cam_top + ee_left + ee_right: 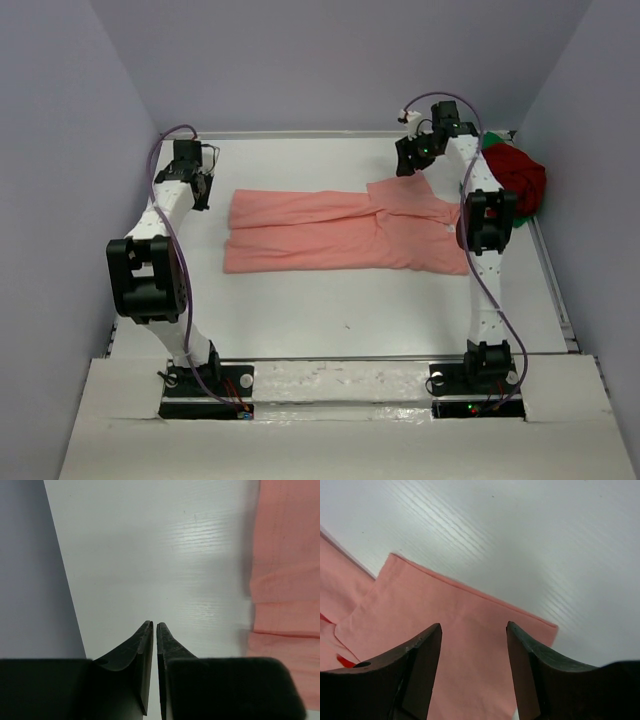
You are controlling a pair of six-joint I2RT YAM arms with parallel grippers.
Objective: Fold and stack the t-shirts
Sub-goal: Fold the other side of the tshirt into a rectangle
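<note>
Pink shirt [330, 232] partly folded mid-table [300, 320]; bare white board all round, widest on near side. Left claw [154, 625] beside shirt's left edge, over bare board near wall [30, 580]; jaws nearly together, thin slit, nothing held. Right claw [474, 627] over far sleeve [470, 600]; jaws apart, straddling cloth, no pinch. Red shirt [518, 172], green shirt [526, 216] bunched in far right corner, green mostly hidden. Right arm [485, 220] covers pink shirt's right end.
</note>
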